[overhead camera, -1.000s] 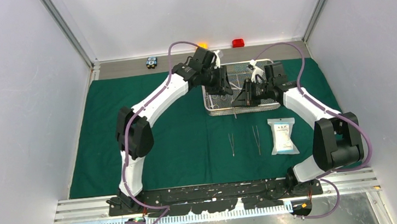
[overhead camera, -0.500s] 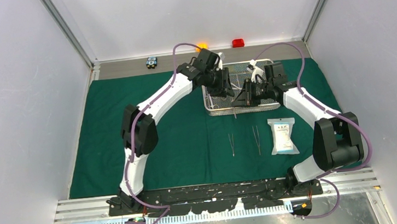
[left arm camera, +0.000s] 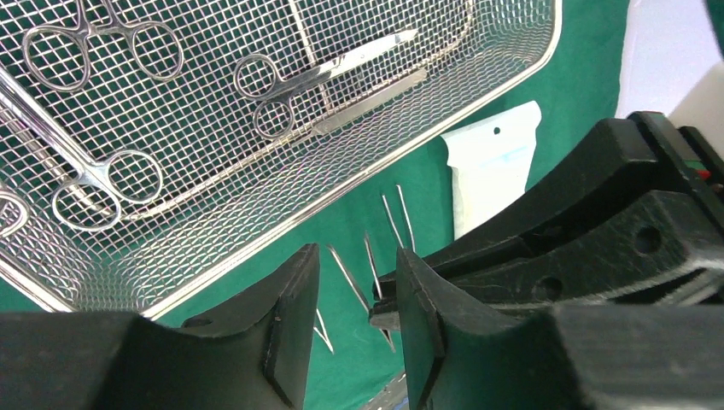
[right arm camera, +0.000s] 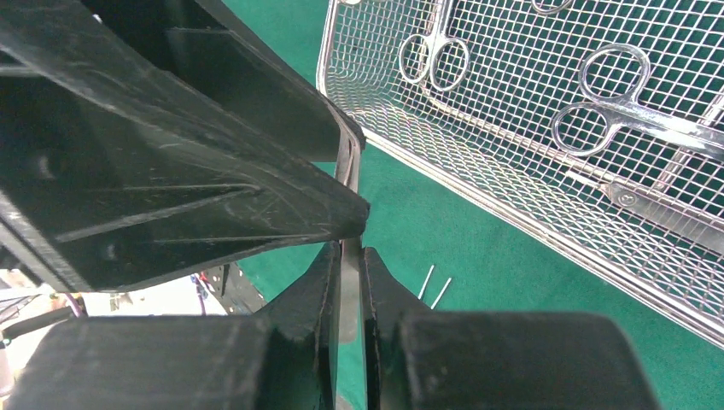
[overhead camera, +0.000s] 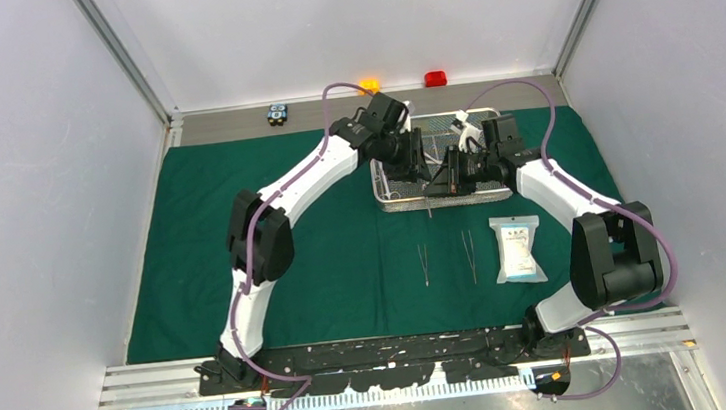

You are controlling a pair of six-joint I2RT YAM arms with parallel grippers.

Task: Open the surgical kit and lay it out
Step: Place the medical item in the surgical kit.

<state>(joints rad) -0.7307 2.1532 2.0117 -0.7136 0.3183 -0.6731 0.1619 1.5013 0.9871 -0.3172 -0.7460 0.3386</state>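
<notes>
1. Top external view: fixed high above and behind the arm bases, which line its bottom edge. It looks down and forward from afar, taking in the whole green cloth [overhead camera: 343,247] and three walls.
2. Left wrist view: close behind its own jaws, looking past them across the wire-mesh tray [left arm camera: 512,60] toward the white packet [left arm camera: 491,166].
3. Right wrist view: equally close, looking along its jaws at one corner of the tray.
4. All three share the tray and the cloth beside it. Each wrist view also catches the other arm's jaws.
</notes>
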